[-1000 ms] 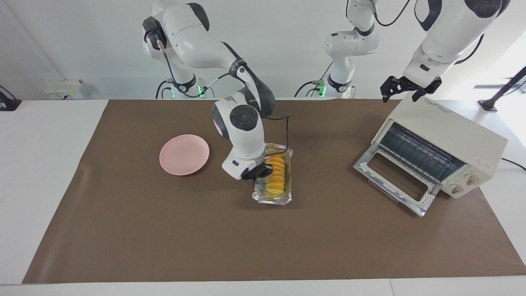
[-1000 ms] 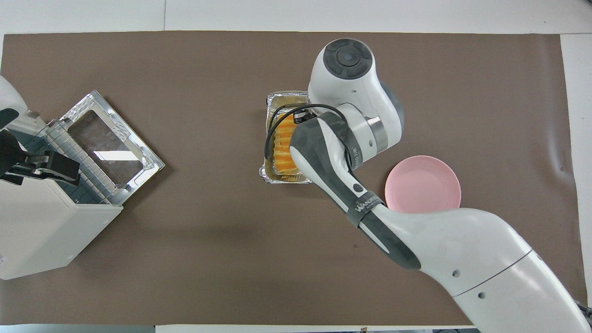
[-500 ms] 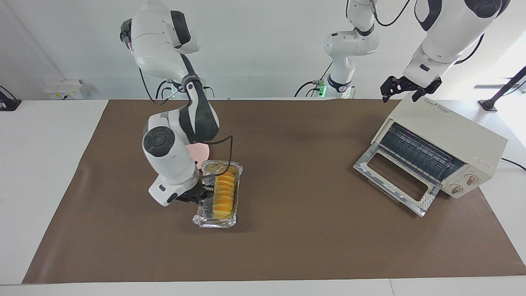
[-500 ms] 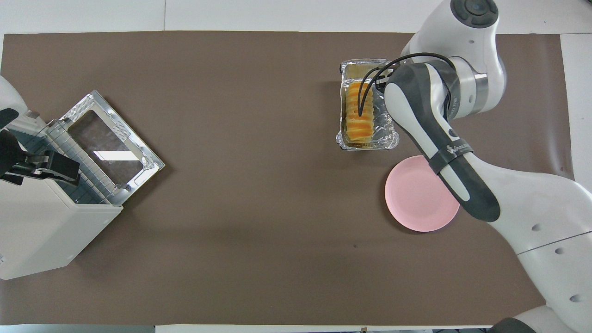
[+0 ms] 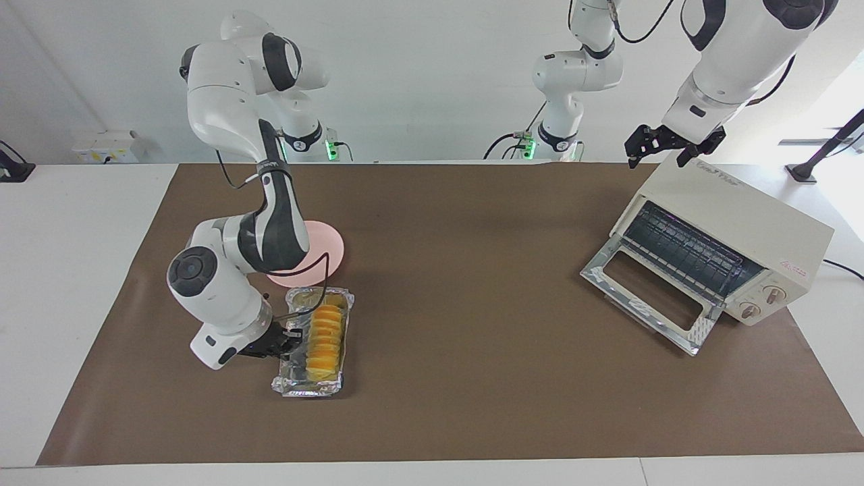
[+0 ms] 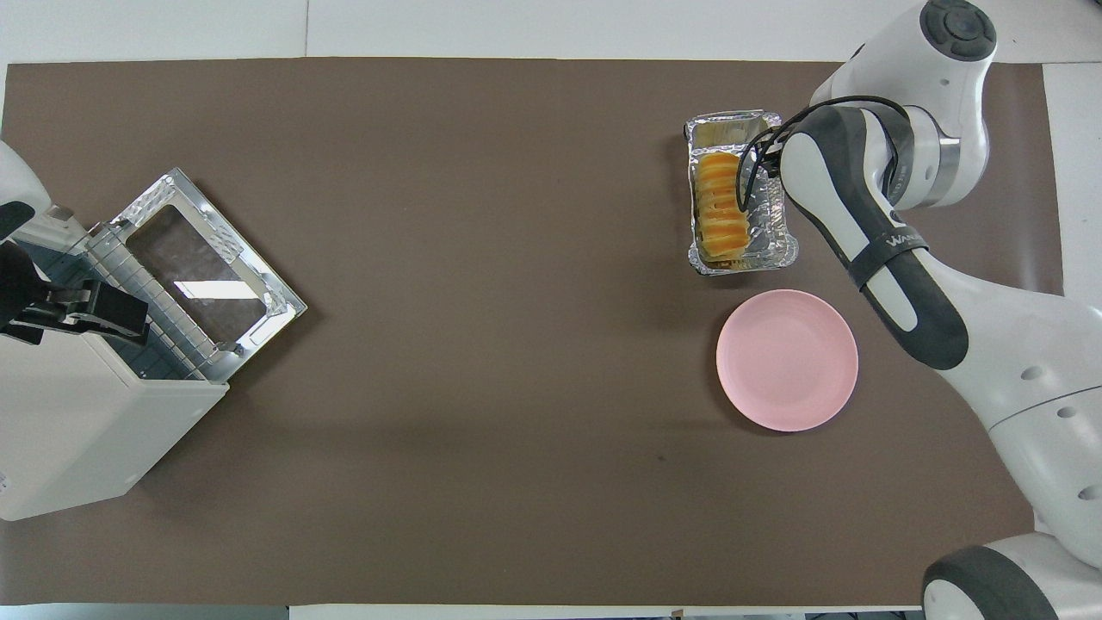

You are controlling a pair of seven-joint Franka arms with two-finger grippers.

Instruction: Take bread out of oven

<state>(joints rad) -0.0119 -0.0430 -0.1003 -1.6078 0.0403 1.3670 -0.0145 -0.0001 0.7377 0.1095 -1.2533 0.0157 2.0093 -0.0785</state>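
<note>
The bread [image 5: 324,336] is a golden-yellow ridged loaf that lies in a crinkled silver foil tray [image 5: 299,387]. The tray is out of the oven, at the right arm's end of the mat, just farther from the robots than the pink plate [image 5: 327,253]. My right gripper [image 5: 289,341] is shut on the tray's long rim, low at the mat. The oven [image 5: 742,216] stands at the left arm's end with its glass door [image 5: 648,297] dropped open and its rack bare. My left gripper [image 5: 665,147] waits open over the oven's top. The overhead view shows the bread [image 6: 721,207], tray [image 6: 772,250] and oven [image 6: 77,422].
The pink plate [image 6: 786,359] is bare and lies beside the tray, nearer to the robots. The right arm's forearm [image 6: 869,241] arches beside the plate, clear of it. A brown mat [image 5: 472,378] covers the table between the tray and the oven.
My right gripper has carried the foil tray with the bread from the middle of the mat toward the right arm's end, as far as the pink plate. The left arm has not moved.
</note>
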